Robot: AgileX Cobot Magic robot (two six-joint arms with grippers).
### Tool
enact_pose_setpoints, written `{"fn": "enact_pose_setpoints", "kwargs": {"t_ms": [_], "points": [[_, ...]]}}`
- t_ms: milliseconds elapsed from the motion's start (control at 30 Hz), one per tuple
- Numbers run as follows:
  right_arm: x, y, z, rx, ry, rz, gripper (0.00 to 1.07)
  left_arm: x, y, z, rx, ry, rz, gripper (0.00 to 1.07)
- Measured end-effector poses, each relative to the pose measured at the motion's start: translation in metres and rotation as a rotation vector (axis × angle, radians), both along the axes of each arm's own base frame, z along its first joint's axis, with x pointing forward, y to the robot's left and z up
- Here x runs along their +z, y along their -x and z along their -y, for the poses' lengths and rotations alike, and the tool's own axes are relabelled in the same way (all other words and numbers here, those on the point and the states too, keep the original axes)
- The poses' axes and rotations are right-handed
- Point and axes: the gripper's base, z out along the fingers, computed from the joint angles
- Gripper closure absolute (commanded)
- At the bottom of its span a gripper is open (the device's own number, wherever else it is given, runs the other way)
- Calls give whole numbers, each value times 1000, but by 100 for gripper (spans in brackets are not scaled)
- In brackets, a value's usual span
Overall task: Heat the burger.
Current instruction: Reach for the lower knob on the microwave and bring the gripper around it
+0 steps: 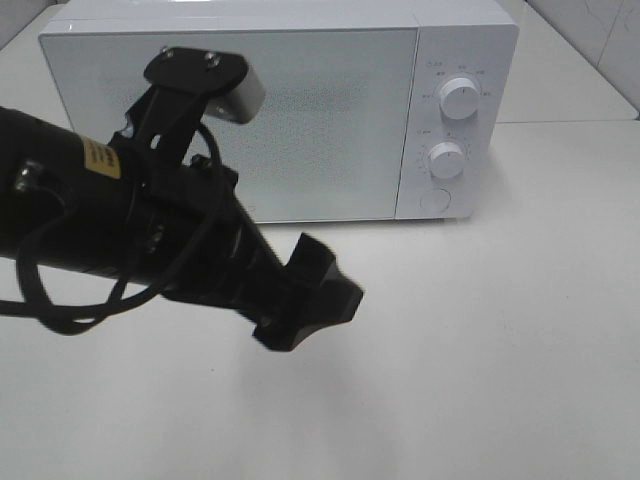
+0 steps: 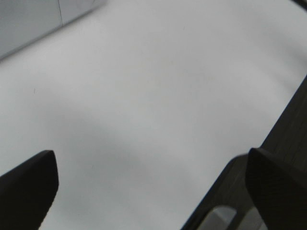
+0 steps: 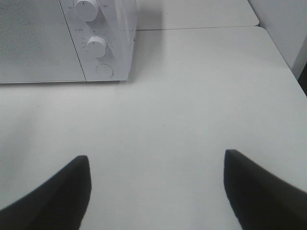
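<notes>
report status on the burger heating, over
Left gripper open, empty, over the table in front of the microwave. Right gripper open, empty. Burger not in view; microwave shut. No obstruction seen.

1. We see a white microwave [image 1: 300,30], its door [image 1: 230,120] finely speckled in pale grey.
2. Its upper knob [image 1: 459,98], lower knob [image 1: 447,159] and round button [image 1: 436,199] are white, ringed by faint grey markings.
3. The table [image 1: 500,350] is plain off-white.
4. The left arm [image 1: 60,200] is black, with a yellow label [image 1: 100,158].
5. We find the right gripper [image 3: 156,191] has black fingers [image 3: 53,196].
</notes>
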Motion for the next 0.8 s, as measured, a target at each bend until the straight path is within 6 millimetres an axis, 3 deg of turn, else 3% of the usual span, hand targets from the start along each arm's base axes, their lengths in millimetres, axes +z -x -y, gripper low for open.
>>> {"fn": "enact_pose_setpoints", "kwargs": {"t_ms": [200, 367, 433, 467, 600, 633, 700, 767, 800], "points": [[0, 0, 0, 0, 0, 0, 32, -3, -4, -23, 23, -178, -90, 4], [0, 0, 0, 0, 0, 0, 32, 2, -15, -63, 178, -339, -140, 4], [0, 0, 0, 0, 0, 0, 32, 3, -16, -69, 199, -358, -147, 4], [0, 0, 0, 0, 0, 0, 32, 6, -16, -82, 247, -390, -178, 4], [0, 0, 0, 0, 0, 0, 32, 12, -18, -102, 311, -412, -219, 4], [0, 0, 0, 0, 0, 0, 32, 18, -20, -119, 360, -397, -236, 4], [0, 0, 0, 0, 0, 0, 32, 22, -21, -127, 375, -386, -234, 4], [0, 0, 0, 0, 0, 0, 32, 32, -25, -157, 454, -354, -235, 4], [0, 0, 0, 0, 0, 0, 32, 32, -25, -157, 454, -354, -235, 4]]}}
